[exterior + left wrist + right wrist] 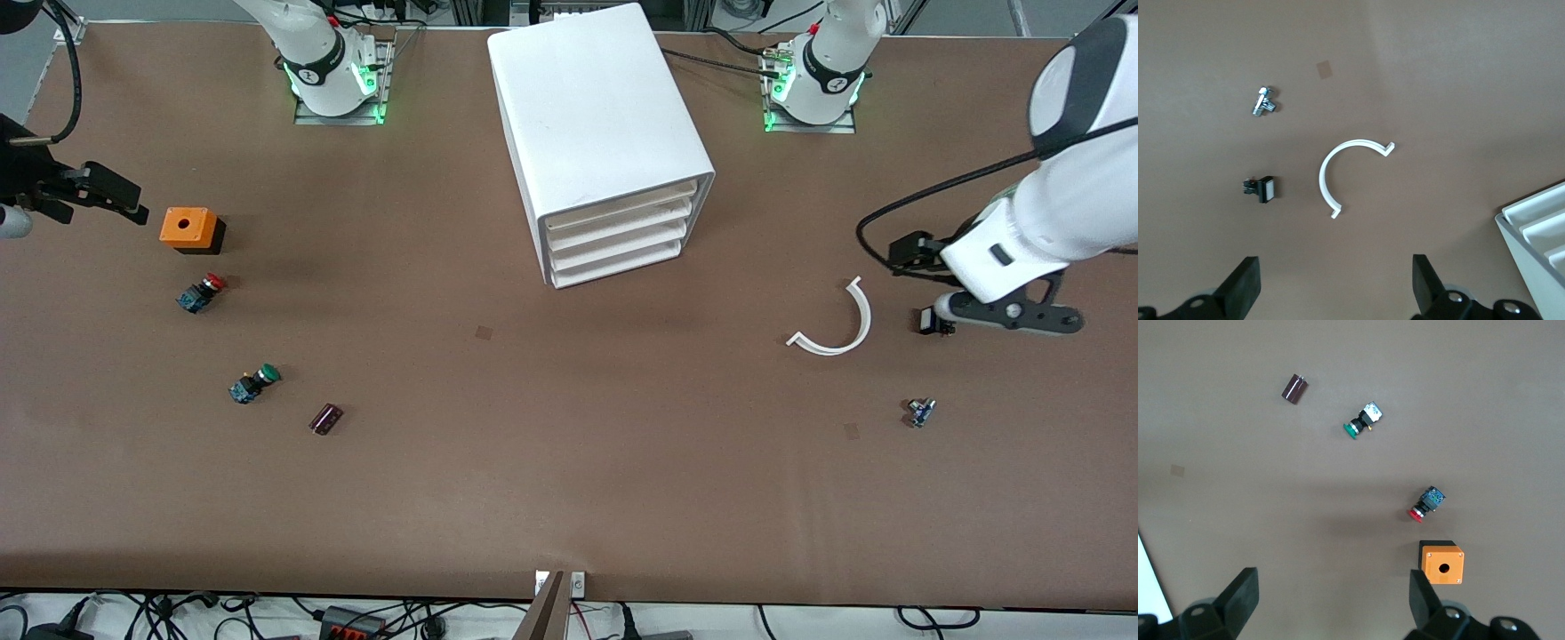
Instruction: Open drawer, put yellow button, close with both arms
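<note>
Top centre of the front view, the cabinet (596, 107) has four drawers, all shut; the top drawer (622, 201) faces down-frame, angled toward the left arm's end. So the left gripper (1335, 288), wide open, empty, over bare table beside one white arc (836, 322), is nearer than the right gripper (1331, 603), equally open and empty. I count one red button (202, 292) and one green button (254, 383), no yellow button.
</note>
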